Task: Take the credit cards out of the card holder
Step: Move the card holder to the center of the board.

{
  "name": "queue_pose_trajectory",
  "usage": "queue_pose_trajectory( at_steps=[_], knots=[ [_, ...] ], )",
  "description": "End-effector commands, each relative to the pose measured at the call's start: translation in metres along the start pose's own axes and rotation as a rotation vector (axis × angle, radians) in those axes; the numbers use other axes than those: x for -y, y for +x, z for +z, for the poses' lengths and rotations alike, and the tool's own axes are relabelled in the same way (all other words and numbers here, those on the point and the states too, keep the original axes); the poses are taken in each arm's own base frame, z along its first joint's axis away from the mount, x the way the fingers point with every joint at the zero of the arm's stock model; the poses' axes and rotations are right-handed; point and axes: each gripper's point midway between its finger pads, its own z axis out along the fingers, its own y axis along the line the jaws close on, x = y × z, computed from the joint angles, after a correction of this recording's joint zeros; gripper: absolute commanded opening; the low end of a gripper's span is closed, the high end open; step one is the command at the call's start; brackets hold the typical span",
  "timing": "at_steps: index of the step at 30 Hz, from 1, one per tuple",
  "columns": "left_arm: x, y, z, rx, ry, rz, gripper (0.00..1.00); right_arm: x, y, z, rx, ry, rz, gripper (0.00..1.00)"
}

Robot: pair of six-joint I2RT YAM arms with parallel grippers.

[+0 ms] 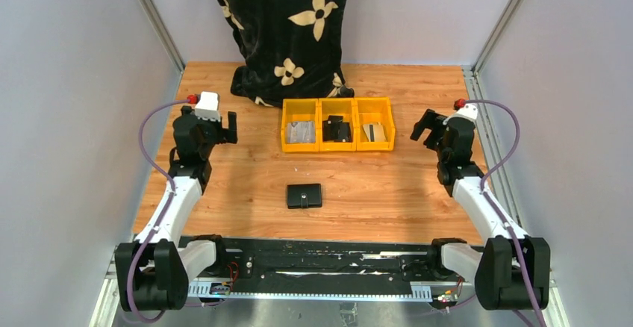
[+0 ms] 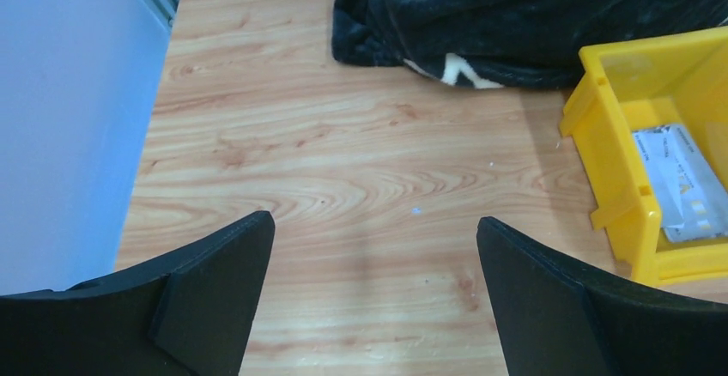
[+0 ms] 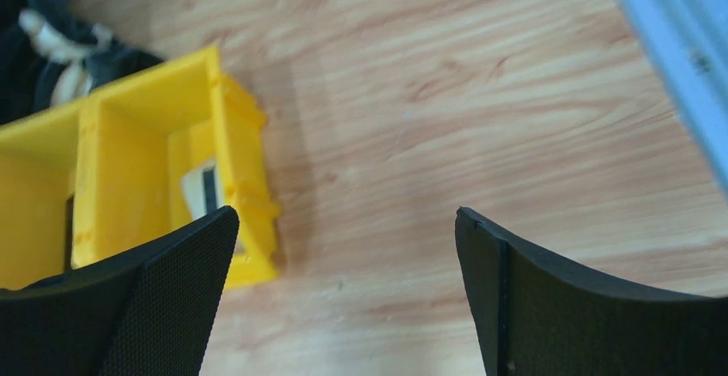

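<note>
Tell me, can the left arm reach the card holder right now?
Probably yes: the card holder lies alone on the table, with nothing between it and the open, empty left gripper.

Both arms are posed as a mirrored pair. The left arm [image 1: 173, 206] reaches forward from its base on the left side, wrist bent inward. The left gripper [image 1: 227, 127] has its jaws wide apart with nothing between them. The right arm [image 1: 481, 204] does the same on the right, wrist turned inward. The right gripper [image 1: 422, 127] is also spread wide and holds nothing.
</note>
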Motion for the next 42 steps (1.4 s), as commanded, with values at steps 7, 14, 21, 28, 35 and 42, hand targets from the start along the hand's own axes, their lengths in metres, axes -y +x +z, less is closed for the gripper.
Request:
queue_pose_trajectory(
  at_steps=[7,14,21,28,35,42],
  knots=[
    [0.021,0.018,-0.041,-0.269,0.253,0.111,1.00,-0.143,0.102,-0.077,-0.353,-0.477,-0.358,1.00],
    [0.038,0.030,-0.061,-0.327,0.387,0.164,1.00,-0.227,0.182,-0.123,-0.569,-0.736,-0.540,1.00],
    [0.054,0.032,-0.082,-0.344,0.514,0.210,1.00,-0.272,0.233,-0.153,-0.678,-0.855,-0.658,1.00],
    [0.068,0.033,-0.097,-0.354,0.621,0.229,1.00,-0.278,0.260,-0.164,-0.739,-0.863,-0.648,0.96],
    [0.069,0.030,-0.097,-0.357,0.633,0.220,1.00,-0.269,0.272,-0.165,-0.702,-0.727,-0.616,0.97],
    [0.070,0.025,-0.102,-0.354,0.646,0.227,1.00,-0.267,0.274,-0.161,-0.655,-0.674,-0.668,0.94]
  ],
)
